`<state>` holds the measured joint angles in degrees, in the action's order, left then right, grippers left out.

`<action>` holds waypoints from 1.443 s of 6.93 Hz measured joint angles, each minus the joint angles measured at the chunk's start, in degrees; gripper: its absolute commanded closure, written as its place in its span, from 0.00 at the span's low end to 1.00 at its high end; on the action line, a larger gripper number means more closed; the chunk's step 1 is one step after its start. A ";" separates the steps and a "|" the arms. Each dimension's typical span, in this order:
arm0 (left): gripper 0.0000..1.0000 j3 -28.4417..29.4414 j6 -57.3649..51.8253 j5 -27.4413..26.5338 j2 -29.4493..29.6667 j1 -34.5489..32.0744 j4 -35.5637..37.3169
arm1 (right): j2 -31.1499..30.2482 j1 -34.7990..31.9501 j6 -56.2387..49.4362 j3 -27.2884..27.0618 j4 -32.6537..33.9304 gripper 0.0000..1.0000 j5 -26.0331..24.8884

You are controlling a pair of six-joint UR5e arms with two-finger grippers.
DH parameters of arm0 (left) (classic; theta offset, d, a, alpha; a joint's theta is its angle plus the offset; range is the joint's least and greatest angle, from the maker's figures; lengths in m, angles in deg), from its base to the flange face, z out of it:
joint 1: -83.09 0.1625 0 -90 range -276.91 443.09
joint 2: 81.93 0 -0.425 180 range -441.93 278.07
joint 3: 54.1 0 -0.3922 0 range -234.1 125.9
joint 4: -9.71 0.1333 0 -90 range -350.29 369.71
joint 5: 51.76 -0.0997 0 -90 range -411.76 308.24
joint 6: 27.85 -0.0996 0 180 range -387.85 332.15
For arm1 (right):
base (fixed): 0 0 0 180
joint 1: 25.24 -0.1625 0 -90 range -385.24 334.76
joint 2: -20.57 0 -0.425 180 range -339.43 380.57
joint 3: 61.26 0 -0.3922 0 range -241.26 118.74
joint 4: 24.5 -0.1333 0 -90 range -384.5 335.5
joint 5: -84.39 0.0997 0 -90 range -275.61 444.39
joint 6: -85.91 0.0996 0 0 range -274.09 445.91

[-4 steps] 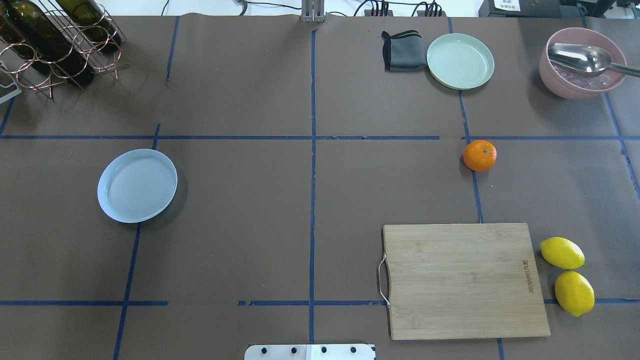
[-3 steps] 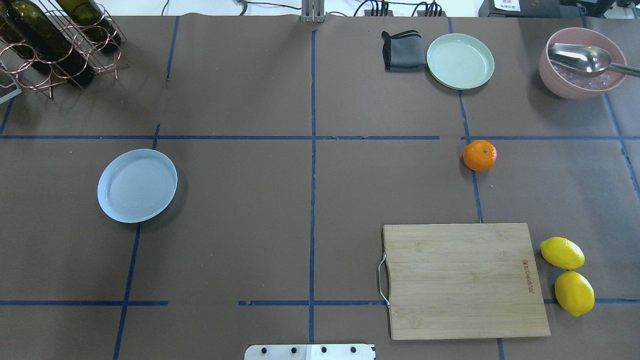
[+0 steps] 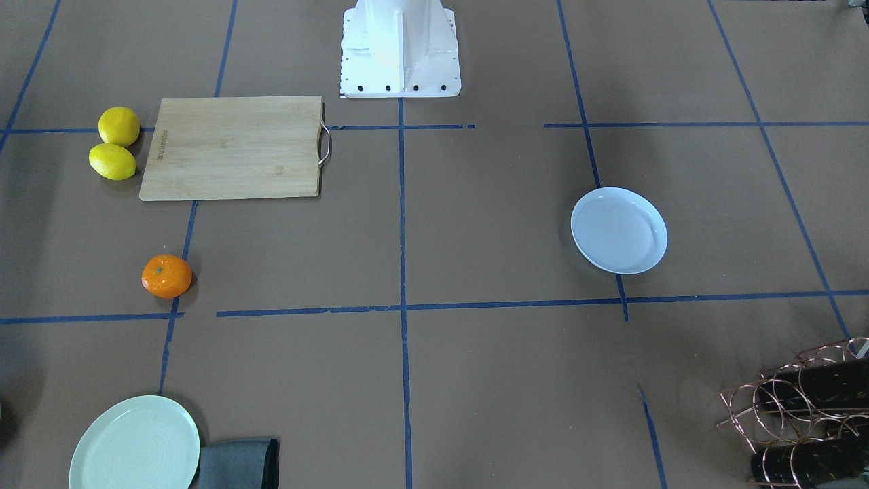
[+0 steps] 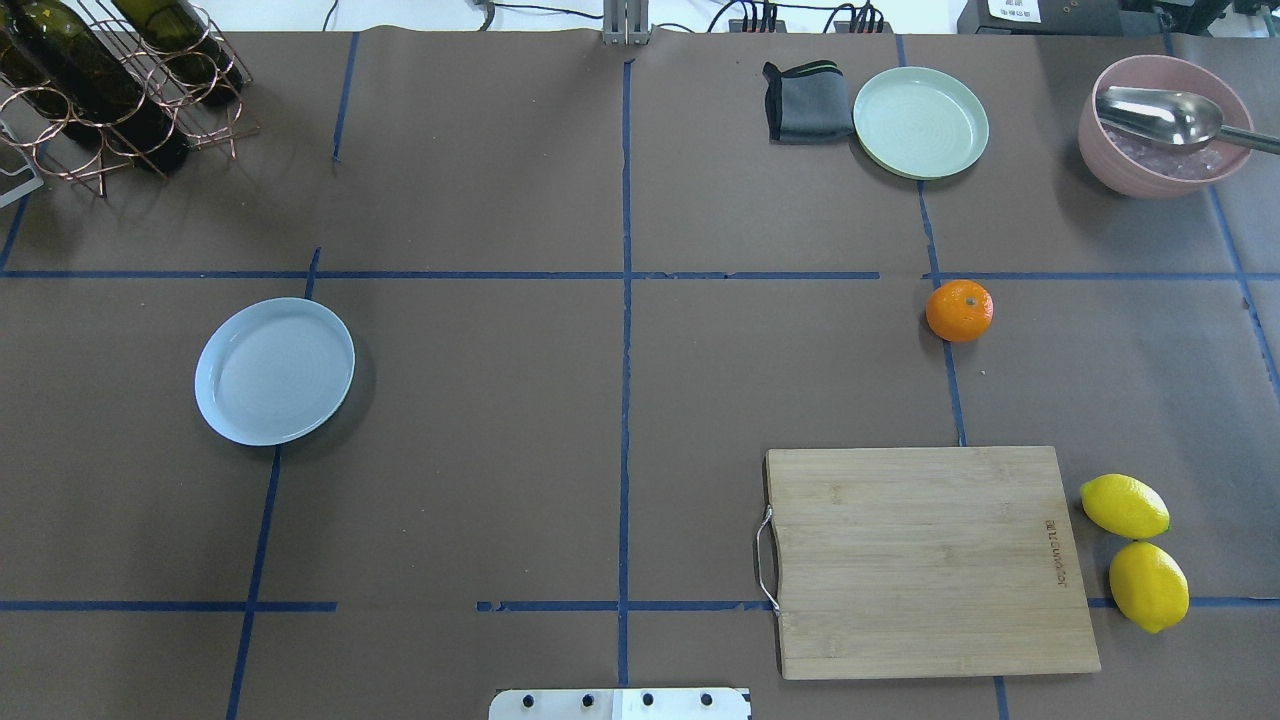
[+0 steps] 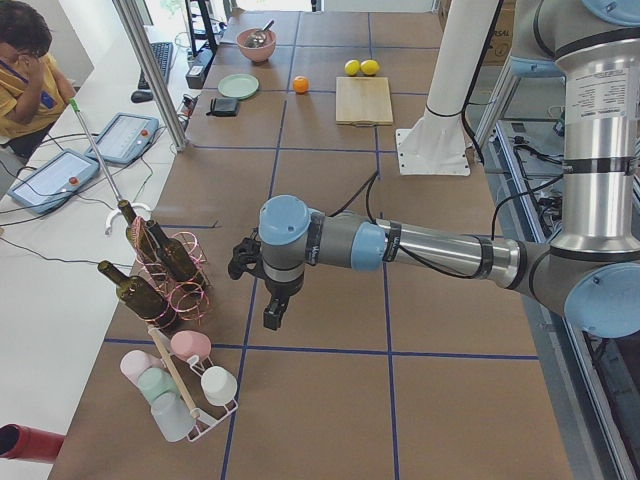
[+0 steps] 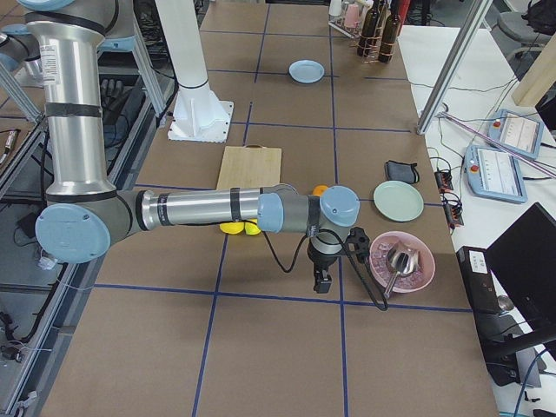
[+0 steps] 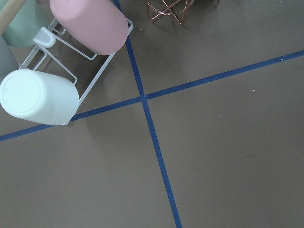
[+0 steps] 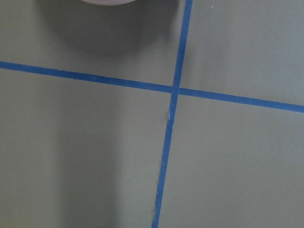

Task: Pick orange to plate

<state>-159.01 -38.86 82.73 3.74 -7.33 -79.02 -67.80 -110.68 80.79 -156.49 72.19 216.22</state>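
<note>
The orange (image 4: pixel 959 311) lies on the brown table on a blue tape line, beyond the cutting board; it also shows in the front view (image 3: pixel 166 276). Far across the table on the other side rests the white, faintly bluish plate (image 4: pixel 274 371), with nothing on it (image 3: pixel 618 230). Neither gripper appears in the overhead or front views. My left gripper (image 5: pixel 272 315) hangs high over the table near the bottle rack, and my right gripper (image 6: pixel 322 280) hangs beside the pink bowl. I cannot tell whether either is open or shut.
A wooden cutting board (image 4: pixel 930 560) with two lemons (image 4: pixel 1135 550) beside it lies near the robot's right. At the back right stand a pale green plate (image 4: pixel 920 122), a grey cloth (image 4: pixel 805 102) and a pink bowl (image 4: pixel 1130 165) with a spoon. A wine rack (image 4: pixel 110 85) stands back left.
</note>
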 measured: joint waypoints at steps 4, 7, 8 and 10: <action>0.00 1.34 6.25 1.12 7.87 0.92 -6.14 | 3.02 1.99 0.57 -3.69 -0.08 0.00 0.32; 0.00 1.39 31.29 0.88 7.60 14.81 -18.05 | 4.96 5.08 3.07 -3.66 -1.74 0.00 0.90; 0.00 1.52 37.93 -1.20 7.01 19.10 -20.36 | 5.00 6.24 5.12 -3.61 -3.20 0.00 0.95; 0.00 2.70 47.07 -7.32 4.24 25.80 -29.82 | 4.97 7.60 6.74 -3.25 -5.08 0.00 0.92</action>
<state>-156.31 8.21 75.41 7.98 18.47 -108.84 -62.83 -103.08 87.53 -159.75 67.11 217.14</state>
